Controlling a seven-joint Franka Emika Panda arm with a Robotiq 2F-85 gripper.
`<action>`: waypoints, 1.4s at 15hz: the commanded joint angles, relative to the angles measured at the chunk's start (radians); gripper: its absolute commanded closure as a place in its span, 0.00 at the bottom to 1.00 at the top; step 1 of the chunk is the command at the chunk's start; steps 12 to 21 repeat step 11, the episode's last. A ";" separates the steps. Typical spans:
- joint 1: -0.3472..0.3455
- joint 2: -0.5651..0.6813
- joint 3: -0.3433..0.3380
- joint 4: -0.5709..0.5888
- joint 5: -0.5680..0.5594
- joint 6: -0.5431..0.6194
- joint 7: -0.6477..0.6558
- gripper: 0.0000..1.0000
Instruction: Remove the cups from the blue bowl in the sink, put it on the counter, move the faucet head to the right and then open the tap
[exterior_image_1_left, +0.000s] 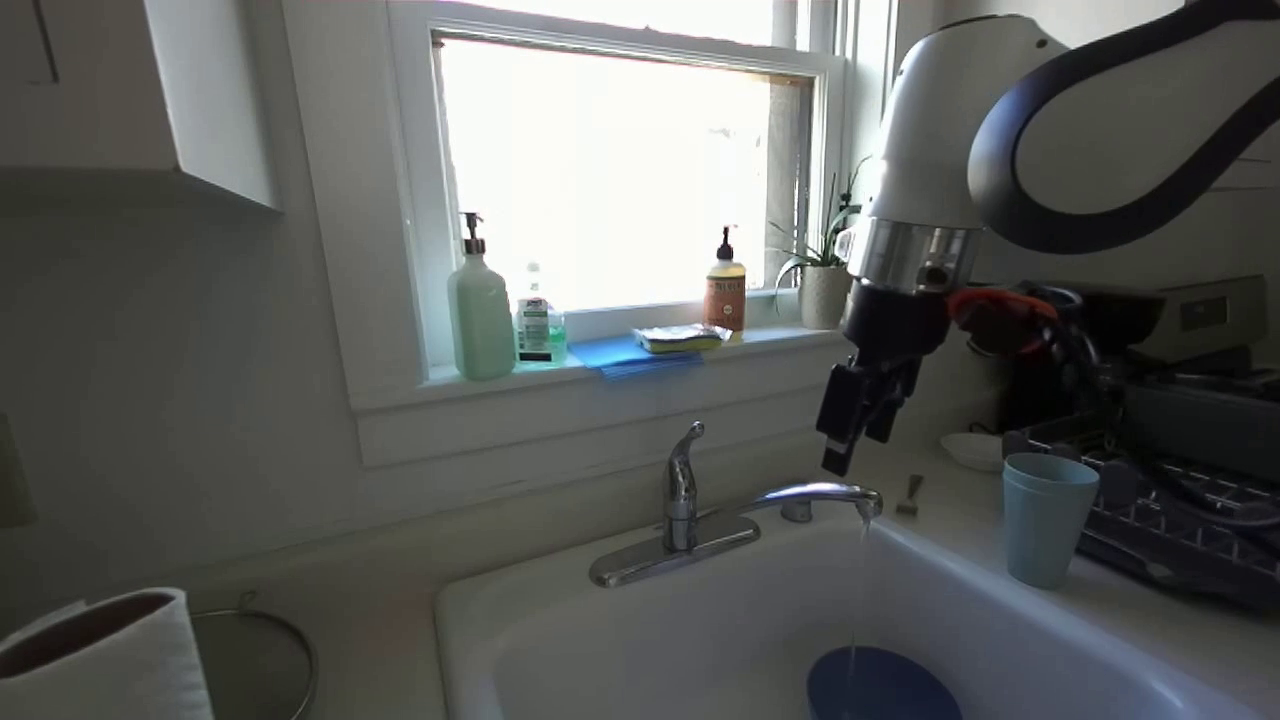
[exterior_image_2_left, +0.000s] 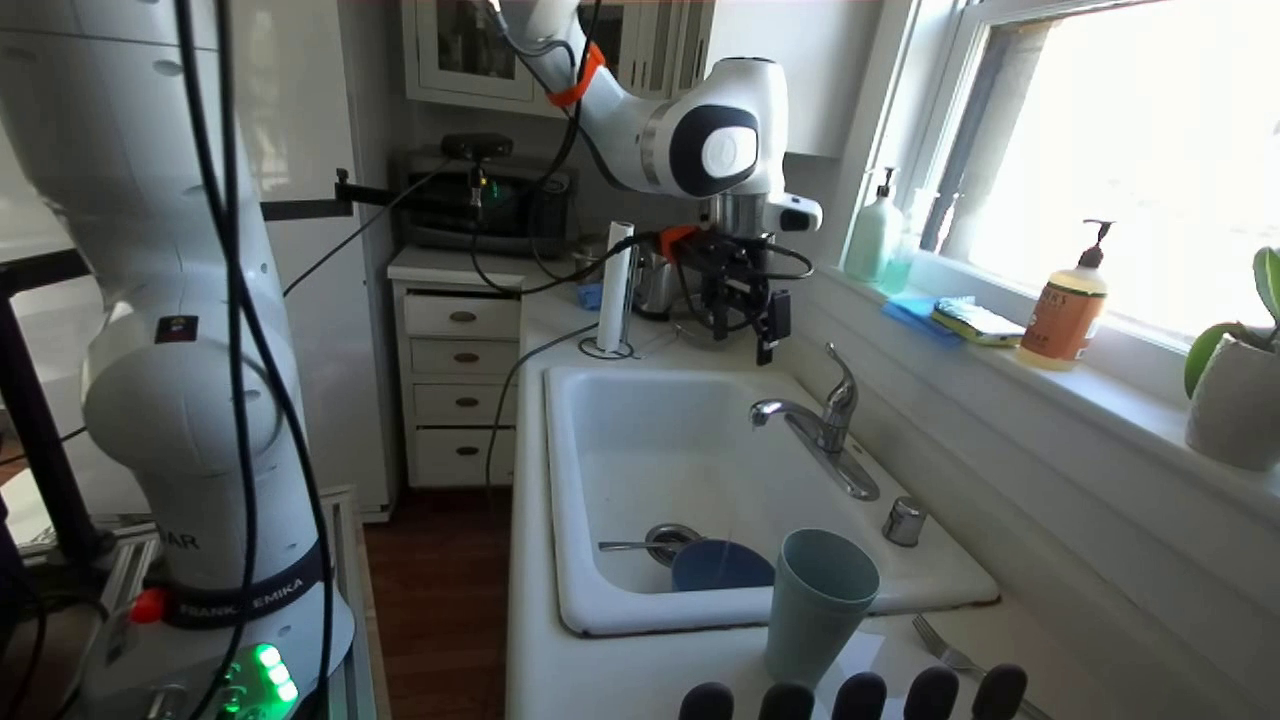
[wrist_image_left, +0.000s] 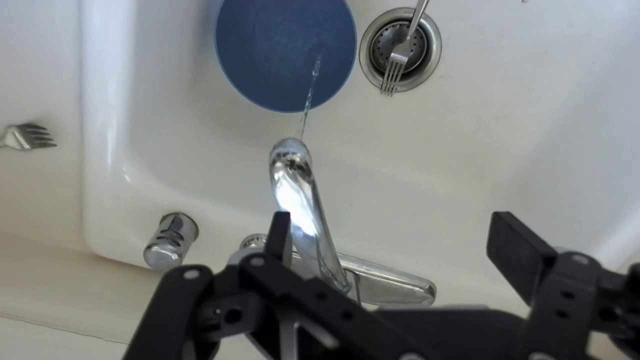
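Along the back edge of the bench we see a pale wall, dim with shade, and a white-framed window so bright its panes wash out. In an exterior view, we find a reddish-brown floor below the front edge and white drawers just beside the far corner, glass-fronted cupboards higher up.

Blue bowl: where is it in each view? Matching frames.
In an exterior view: blue bowl at bottom edge, right of center, cut off.
In an exterior view: blue bowl in lower half, right of center, partly behind sink rim.
Wrist view: blue bowl at top edge, left of center, cut off.
Shared landmark: faucet spout, in all three.
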 joint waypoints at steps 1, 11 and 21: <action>-0.036 -0.114 -0.009 -0.100 0.092 -0.017 -0.038 0.00; -0.072 -0.150 -0.020 -0.112 0.121 -0.082 -0.037 0.00; -0.072 -0.150 -0.020 -0.112 0.121 -0.082 -0.037 0.00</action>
